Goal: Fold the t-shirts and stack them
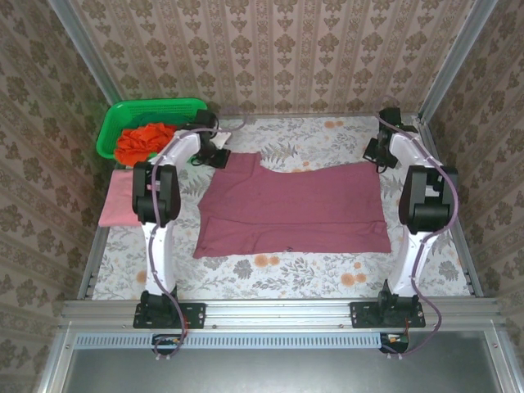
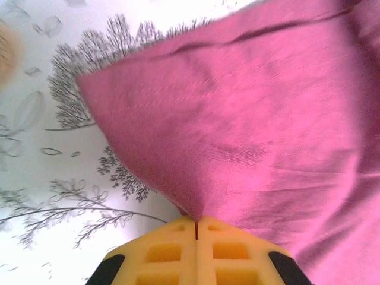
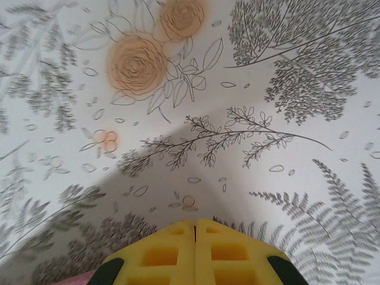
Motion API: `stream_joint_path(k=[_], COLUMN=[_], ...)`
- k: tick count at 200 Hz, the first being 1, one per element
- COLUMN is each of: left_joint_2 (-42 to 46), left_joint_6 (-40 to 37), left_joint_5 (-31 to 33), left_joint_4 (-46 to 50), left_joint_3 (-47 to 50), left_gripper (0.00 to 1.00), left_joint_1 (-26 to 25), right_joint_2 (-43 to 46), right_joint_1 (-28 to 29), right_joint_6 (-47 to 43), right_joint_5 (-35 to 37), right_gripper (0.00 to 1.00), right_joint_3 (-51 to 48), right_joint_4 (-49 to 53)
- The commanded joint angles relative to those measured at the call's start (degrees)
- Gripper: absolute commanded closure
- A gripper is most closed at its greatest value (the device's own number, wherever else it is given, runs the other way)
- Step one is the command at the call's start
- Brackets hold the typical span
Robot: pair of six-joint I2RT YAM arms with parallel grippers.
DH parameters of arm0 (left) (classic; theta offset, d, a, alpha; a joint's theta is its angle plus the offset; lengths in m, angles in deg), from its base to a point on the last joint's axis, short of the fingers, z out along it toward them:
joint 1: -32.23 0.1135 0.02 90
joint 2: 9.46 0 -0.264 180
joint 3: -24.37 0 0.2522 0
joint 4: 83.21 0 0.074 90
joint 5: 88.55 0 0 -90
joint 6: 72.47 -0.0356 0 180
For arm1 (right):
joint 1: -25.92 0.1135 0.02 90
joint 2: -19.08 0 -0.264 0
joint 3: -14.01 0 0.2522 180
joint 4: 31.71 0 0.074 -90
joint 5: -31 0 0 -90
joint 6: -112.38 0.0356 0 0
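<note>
The maroon t-shirt (image 1: pixel 303 205) lay flat mid-table with its long axis left to right, the left gripper (image 2: pixel 196 221) clamped on its far-left corner and the right gripper (image 3: pixel 196 222) on its far-right corner.

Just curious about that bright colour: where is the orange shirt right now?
From above, the orange shirt sits crumpled in the green basket at the far left corner, just beyond the pink shirt.

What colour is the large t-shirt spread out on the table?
The t-shirt is dusty maroon, seen best in the top external view.
</note>
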Motion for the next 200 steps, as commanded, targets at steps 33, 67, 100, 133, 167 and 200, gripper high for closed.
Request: stream_joint_path(k=[33, 67, 100, 133, 167, 200], left_joint_2=[10.2, 13.4, 17.6, 22.7, 31.3, 38.4], left_joint_6=[-0.5, 0.1, 0.5, 1.2, 1.9, 3.0], left_joint_5=[-3.2, -5.2, -8.0, -8.2, -6.9, -8.1], left_joint_4=[-2.8, -2.9, -3.3, -4.1, -5.0, -6.0], left_joint_3=[2.8, 5.3, 10.1, 16.8, 26.0, 32.6], left_gripper=[1.0, 1.0, 1.0, 1.0, 1.0, 1.0], left_joint_1=[0.3, 0.3, 0.2, -0.2, -0.1, -0.7], right_joint_2=[11.0, 16.8, 23.0, 29.7, 36.3, 43.6], right_joint_1=[0.2, 0.1, 0.1, 0.1, 0.1, 0.1], right_joint_6=[-0.5, -0.9, -1.5, -1.5, -1.7, -1.7], right_joint_5=[-1.0, -1.2, -2.2, -3.1, -2.4, -1.6], right_gripper=[1.0, 1.0, 1.0, 1.0, 1.0, 1.0], right_joint_3=[-8.3, -12.4, -17.3, -22.9, -28.3, -33.3], right_joint_4=[-3.0, -2.9, -2.9, -2.6, -0.6, 1.4])
